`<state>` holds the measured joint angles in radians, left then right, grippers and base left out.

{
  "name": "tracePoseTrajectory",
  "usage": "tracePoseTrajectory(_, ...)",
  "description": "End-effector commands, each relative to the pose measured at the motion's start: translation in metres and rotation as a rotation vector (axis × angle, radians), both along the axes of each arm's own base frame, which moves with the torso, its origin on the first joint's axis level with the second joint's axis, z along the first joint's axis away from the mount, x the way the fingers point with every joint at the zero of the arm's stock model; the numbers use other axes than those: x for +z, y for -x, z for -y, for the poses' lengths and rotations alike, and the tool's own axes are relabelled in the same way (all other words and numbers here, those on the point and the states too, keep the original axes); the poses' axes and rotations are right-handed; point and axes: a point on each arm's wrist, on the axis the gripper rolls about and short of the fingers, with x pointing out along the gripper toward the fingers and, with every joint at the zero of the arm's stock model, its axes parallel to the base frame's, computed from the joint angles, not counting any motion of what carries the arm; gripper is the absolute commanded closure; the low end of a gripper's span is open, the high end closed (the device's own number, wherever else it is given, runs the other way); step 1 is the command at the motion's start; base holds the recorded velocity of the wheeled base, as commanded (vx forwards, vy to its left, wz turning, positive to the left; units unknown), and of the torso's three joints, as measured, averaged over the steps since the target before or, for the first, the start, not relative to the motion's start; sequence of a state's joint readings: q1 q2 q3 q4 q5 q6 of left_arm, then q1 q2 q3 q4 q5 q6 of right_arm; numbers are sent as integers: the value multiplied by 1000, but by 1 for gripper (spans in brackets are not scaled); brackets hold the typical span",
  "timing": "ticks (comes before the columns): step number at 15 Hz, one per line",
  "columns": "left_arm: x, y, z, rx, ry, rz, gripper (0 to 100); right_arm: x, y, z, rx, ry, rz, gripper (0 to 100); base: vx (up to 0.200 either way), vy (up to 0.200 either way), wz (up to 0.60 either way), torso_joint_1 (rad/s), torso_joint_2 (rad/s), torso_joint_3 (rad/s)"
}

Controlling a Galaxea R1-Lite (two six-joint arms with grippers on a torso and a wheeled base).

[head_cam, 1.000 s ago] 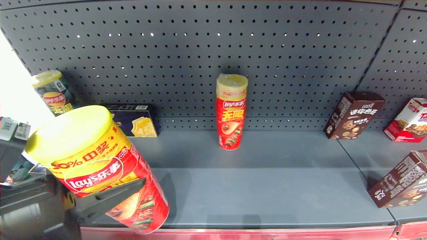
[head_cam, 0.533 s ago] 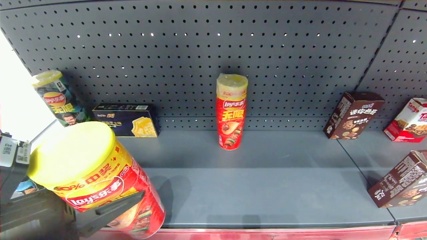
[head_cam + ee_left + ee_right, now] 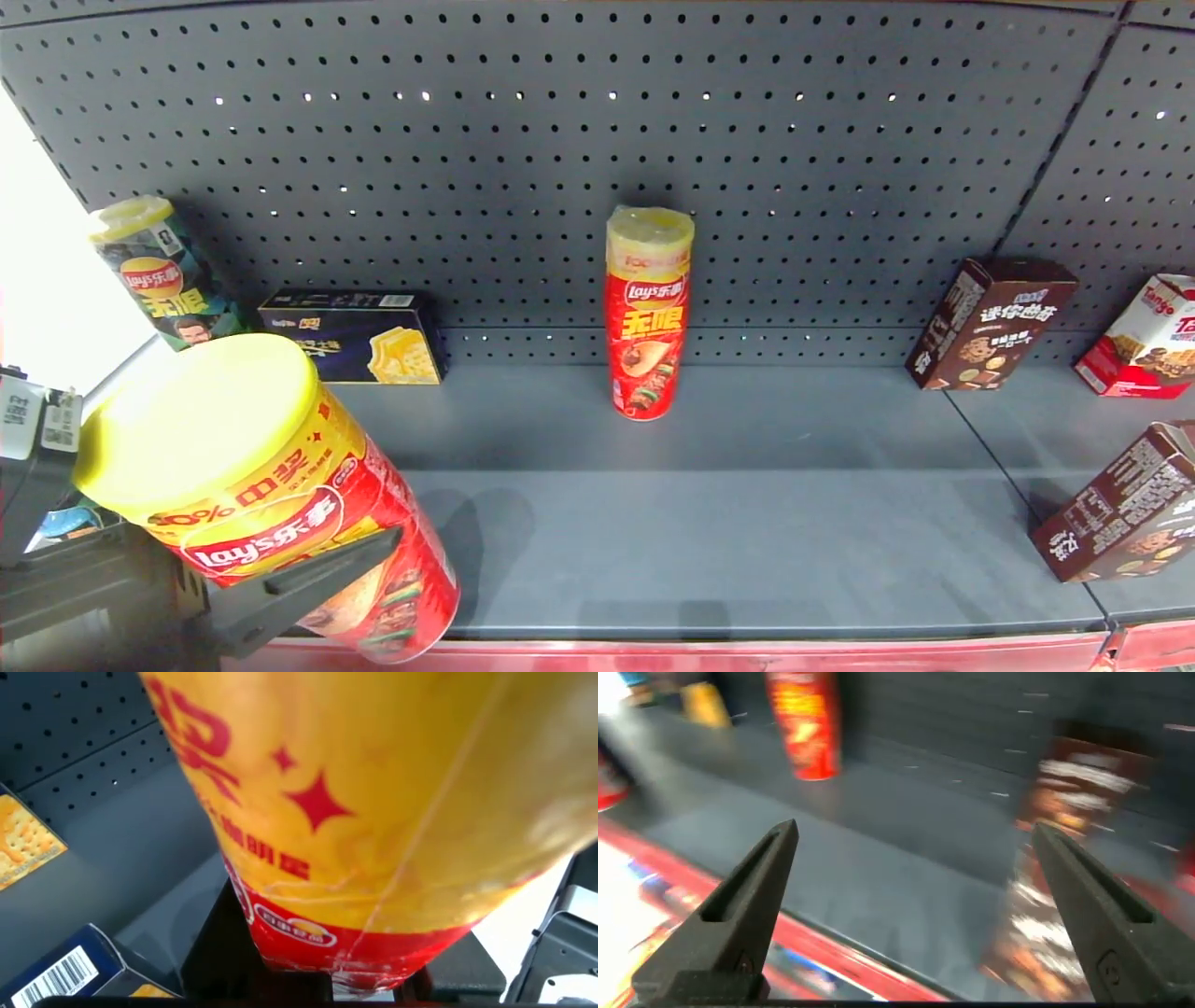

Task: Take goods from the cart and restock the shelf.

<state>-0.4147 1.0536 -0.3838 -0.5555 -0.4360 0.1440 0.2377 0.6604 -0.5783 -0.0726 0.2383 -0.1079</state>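
A: Where was the held chips can (image 3: 252,485)?
B: Nearest, tilted over the shelf's (image 3: 747,523) front left edge, with the left gripper (image 3: 299,579) clamped round it

A: And the right gripper (image 3: 915,905)?
B: Fingers spread, near the shelf front. Farther back, a second chips can (image 3: 648,313) stood upright by the pegboard (image 3: 597,140)

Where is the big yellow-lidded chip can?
Head view, lower left: the left claw grips the chip can at the shelf's front edge, before the cracker box.

Can (image 3: 374,812) cropped, base seemingly behind jaws.
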Motion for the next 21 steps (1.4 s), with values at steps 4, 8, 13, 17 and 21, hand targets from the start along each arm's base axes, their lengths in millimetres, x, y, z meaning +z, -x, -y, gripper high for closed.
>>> tracePoseTrajectory(4, 0, 2, -1, 3, 6, -2, 100, 10, -59, -31, 129, 59, -146, 0, 0, 0, 0, 0, 0, 0)
tracePoseTrajectory(8, 1, 2, -1, 4, 23, -15, 100, 22, -99, -61, 198, 54, -119, 0, 0, 0, 0, 0, 0, 0)
tracePoseTrajectory(13, 1, 2, -1, 6, 24, -16, 100, 40, -139, -82, 229, 22, -122, 0, 0, 0, 0, 0, 0, 0)
tracePoseTrajectory(17, 0, 2, -1, 10, 23, -17, 100, 45, -175, -98, 234, -22, -162, 0, 0, 0, 0, 0, 0, 0)
tracePoseTrajectory(21, 0, 2, -1, 16, 22, -20, 100, 27, -212, -115, 415, 61, -46, 0, 0, 0, 0, 0, 0, 0)
